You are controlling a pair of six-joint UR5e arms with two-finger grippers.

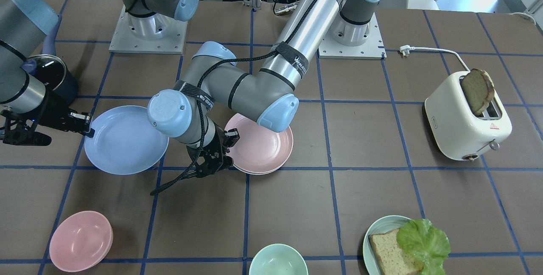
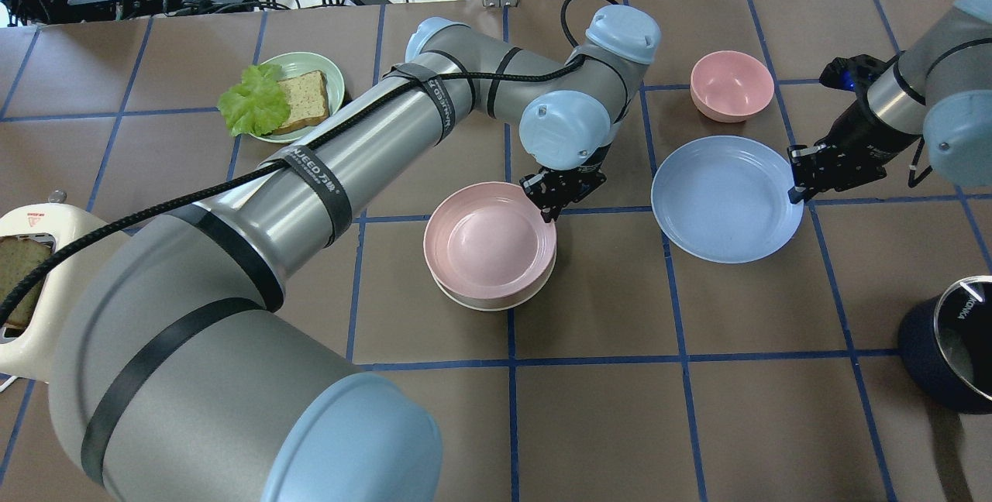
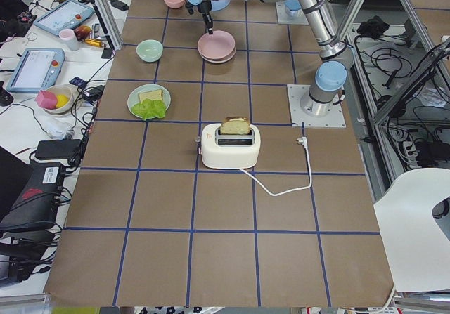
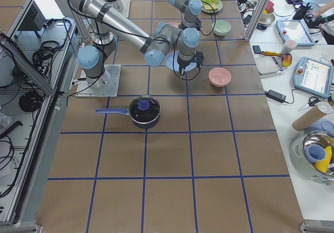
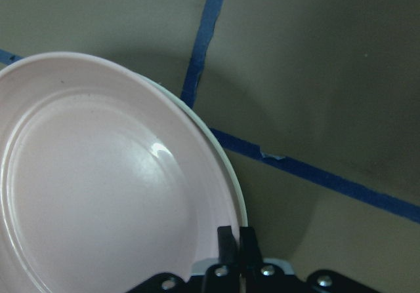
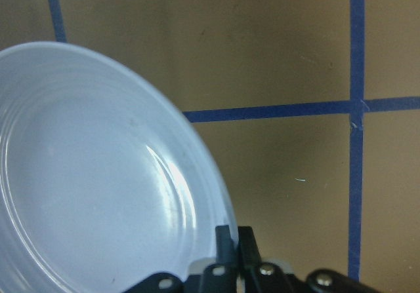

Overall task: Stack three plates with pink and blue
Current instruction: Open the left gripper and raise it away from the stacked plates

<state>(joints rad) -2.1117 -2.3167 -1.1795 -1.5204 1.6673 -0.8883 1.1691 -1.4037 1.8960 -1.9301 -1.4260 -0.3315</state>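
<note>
Two of your three plates are stacked: the pink plate (image 2: 488,242) sits in the cream-white plate (image 2: 482,305) near the table's middle, with only a sliver of white rim showing beneath it. The blue plate (image 2: 725,200) is held up off the table by the right gripper, just to the robot's right of that pair and not touching it.

You have the left gripper (image 2: 551,208) at the pink plate's rim, on the side toward the blue plate. Its jaws are drawn almost together, one finger inside the lip and one outside, which reads as a pinch on that rim. The right gripper (image 2: 796,190) has the same narrow pinch on the blue plate's outer rim, the side away from the stack. I judge you chose that grip so the plate can travel across with its free edge leading.

What stands in your way is the left arm itself, because its wrist hangs between the blue plate and the stack. The pink bowl (image 2: 731,85) sits near the blue plate's far side. The saucepan (image 2: 949,347), toaster (image 1: 466,126) and bread plate (image 2: 332,70) are well apart.
</note>
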